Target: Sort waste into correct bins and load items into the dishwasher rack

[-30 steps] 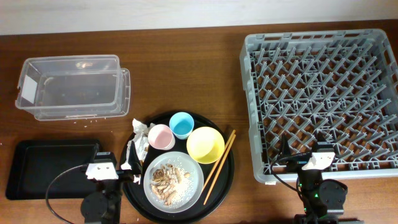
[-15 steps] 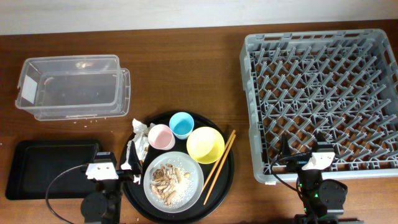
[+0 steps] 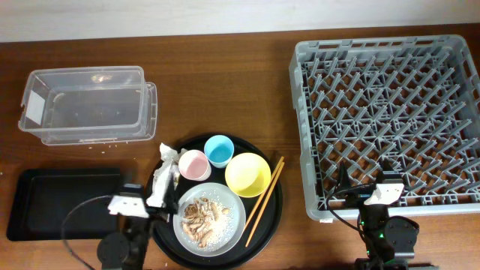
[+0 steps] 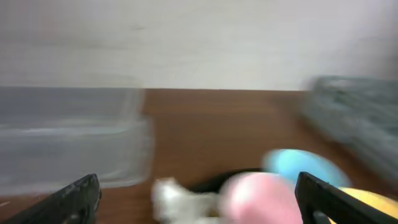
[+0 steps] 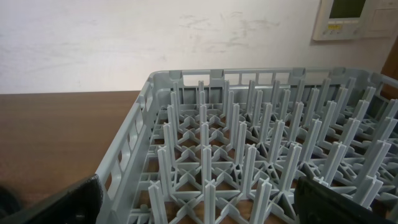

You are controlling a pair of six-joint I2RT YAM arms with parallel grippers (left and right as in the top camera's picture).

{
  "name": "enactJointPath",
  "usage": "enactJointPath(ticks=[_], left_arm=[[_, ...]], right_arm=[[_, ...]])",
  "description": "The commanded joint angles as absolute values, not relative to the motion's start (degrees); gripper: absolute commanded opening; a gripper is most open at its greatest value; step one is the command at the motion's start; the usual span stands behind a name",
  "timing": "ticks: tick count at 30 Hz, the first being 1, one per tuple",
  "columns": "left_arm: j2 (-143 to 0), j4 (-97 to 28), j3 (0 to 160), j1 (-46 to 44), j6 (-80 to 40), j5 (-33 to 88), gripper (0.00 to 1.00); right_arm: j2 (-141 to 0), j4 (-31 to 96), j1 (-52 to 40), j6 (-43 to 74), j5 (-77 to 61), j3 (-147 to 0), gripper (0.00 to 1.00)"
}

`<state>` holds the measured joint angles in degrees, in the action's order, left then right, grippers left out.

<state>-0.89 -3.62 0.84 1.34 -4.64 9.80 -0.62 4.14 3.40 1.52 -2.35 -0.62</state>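
On the round black tray (image 3: pixel 277 214) sit crumpled white paper (image 3: pixel 165 171), a pink cup (image 3: pixel 193 164), a light-blue cup (image 3: pixel 220 150), a yellow bowl (image 3: pixel 247 174), wooden chopsticks (image 3: pixel 265 196) and a pale plate (image 3: pixel 225 229) with beige food scraps (image 3: pixel 199 214). My left gripper (image 3: pixel 135 204) is open and empty at the tray's left front. Its blurred wrist view (image 4: pixel 196 190) faces the paper (image 4: pixel 177 200) and pink cup (image 4: pixel 258 198). My right gripper (image 3: pixel 367 191) is open and empty at the front edge of the grey dishwasher rack (image 3: pixel 390 112), with pegs ahead (image 5: pixel 249 137).
The clear plastic box (image 3: pixel 86 105) with a white label stands at the back left and shows blurred in the left wrist view (image 4: pixel 68 137). The shallow black rectangular tray (image 3: pixel 52 199) lies at the front left, beside my left arm. Bare wooden table separates the round tray and the rack.
My left gripper has shifted a little right and forward toward the round tray, and its view is blurred by motion. The right arm and the objects have not moved.
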Motion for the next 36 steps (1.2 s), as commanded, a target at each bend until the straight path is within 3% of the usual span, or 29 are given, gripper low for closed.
enactJointPath(ticks=[1,4,8,10,14,18,21,26,31,36], left_arm=[[-0.4,-2.4,0.6,1.0,-14.6,48.1,0.99],[-0.4,1.9,0.6,1.0,-19.7,50.2,0.99],[-0.4,18.2,1.0,1.0,-23.6,50.2,0.99],[-0.4,18.2,3.0,1.0,-23.5,47.5,0.99],[-4.6,4.4,12.7,1.0,-15.7,43.9,0.99],[-20.2,-26.5,33.6,1.0,-1.5,23.7,0.99],[-36.3,-39.7,48.8,1.0,0.9,28.3,0.99],[-46.9,-46.4,52.8,1.0,0.9,35.8,0.99],[-55.6,-55.9,57.4,1.0,-5.3,13.6,0.99],[-59.7,-55.8,57.5,1.0,-5.3,10.7,0.99]], right_arm=[[-0.2,4.5,3.8,1.7,-1.9,-0.3,0.99],[-0.2,4.5,3.8,1.7,-1.9,-0.3,0.99],[-0.2,4.5,3.8,1.7,-1.9,-0.3,0.99],[-0.2,4.5,3.8,1.7,-1.9,-0.3,0.99],[-0.2,4.5,3.8,1.7,-1.9,-0.3,0.99],[-0.2,4.5,3.8,1.7,-1.9,-0.3,0.99],[-0.2,4.5,3.8,1.7,-1.9,-0.3,0.99],[-0.2,4.5,3.8,1.7,-1.9,-0.3,0.99],[-0.2,4.5,3.8,1.7,-1.9,-0.3,0.99],[-0.2,4.5,3.8,1.7,-1.9,-0.3,0.99]])
